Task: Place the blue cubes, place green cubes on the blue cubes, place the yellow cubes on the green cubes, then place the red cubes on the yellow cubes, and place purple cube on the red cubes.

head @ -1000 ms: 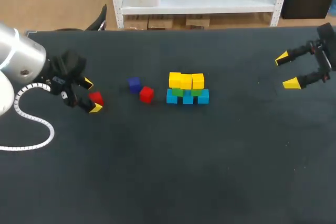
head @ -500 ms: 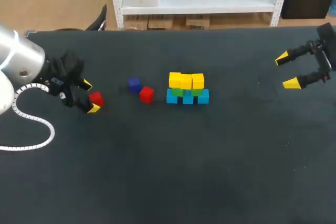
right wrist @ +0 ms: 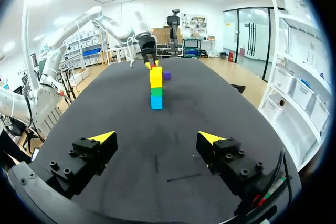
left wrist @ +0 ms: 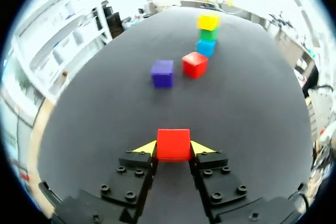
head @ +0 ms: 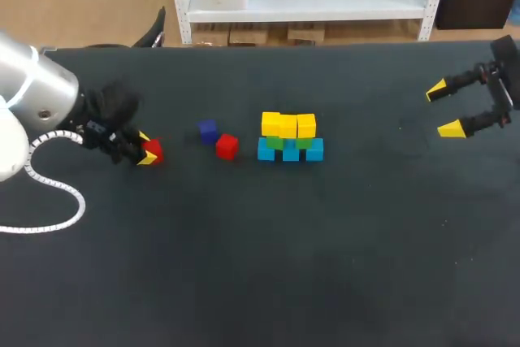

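One red cube (left wrist: 173, 144) is now clamped in my left gripper (head: 146, 149), both yellow tips pressed to its sides, near the left edge of the worktop (head: 260, 282). A second ago those tips stood apart on either side of it; they have since closed in, so I judge the grasp made. I cannot tell whether the cube has lifted off the surface. The other red cube (head: 227, 146) and the purple cube (head: 208, 130) lie close together, between my catch and the stack. The stack stands mid-worktop, toward the far edge: blue cubes (head: 291, 153), green cubes (head: 283, 142), yellow cubes (head: 288, 125) on top. The red layer comes next. My right gripper (head: 444, 109) hangs near the far right corner, fingers wide apart, unmoved.
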